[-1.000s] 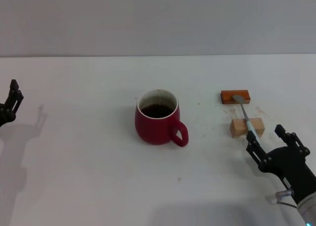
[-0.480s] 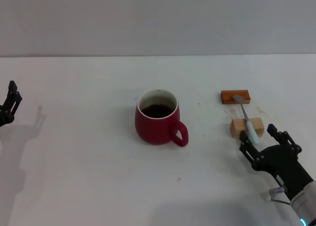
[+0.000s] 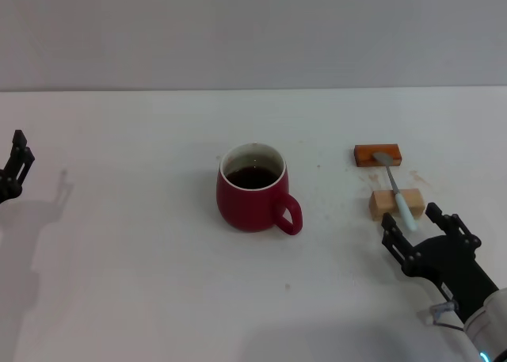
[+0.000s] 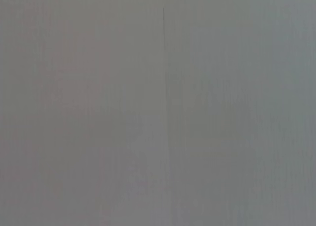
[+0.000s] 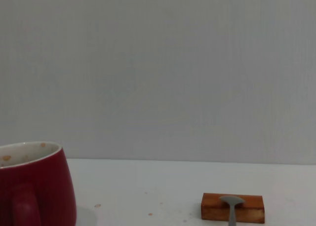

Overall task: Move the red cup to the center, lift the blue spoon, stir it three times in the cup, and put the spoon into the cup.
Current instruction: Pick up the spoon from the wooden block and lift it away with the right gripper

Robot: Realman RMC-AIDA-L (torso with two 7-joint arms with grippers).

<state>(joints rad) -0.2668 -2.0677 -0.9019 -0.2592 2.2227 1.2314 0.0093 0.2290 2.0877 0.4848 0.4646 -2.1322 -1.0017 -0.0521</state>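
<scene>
One broad white tabletop (image 3: 142,299) carries everything, and the red cup (image 3: 250,189) serves as the landmark: it stands upright near the tabletop's middle, dark liquid inside, its loop handle turned toward the robot and slightly to its right. Well to the right of the cup, the right gripper (image 3: 419,227) hovers low with its fingers spread wide and nothing held between them. Far to the left of the cup, the left gripper (image 3: 17,164) sits at the tabletop's edge, idle; its fingers are parted wide. Right of the cup lie an orange-brown block (image 3: 378,154) and, nearer the robot, a tan wooden block (image 3: 395,204). Bridging both is the blue spoon (image 3: 396,191), its grey bowl on the orange-brown block and its pale handle over the tan one, the handle's tip pointing at the open right gripper.

Judging by the layout, the cup looks already centred, so the spoon pickup seems in hand. Next, the gripper likely needs to straddle the handle's free end and close gently without knocking it off the blocks.
</scene>
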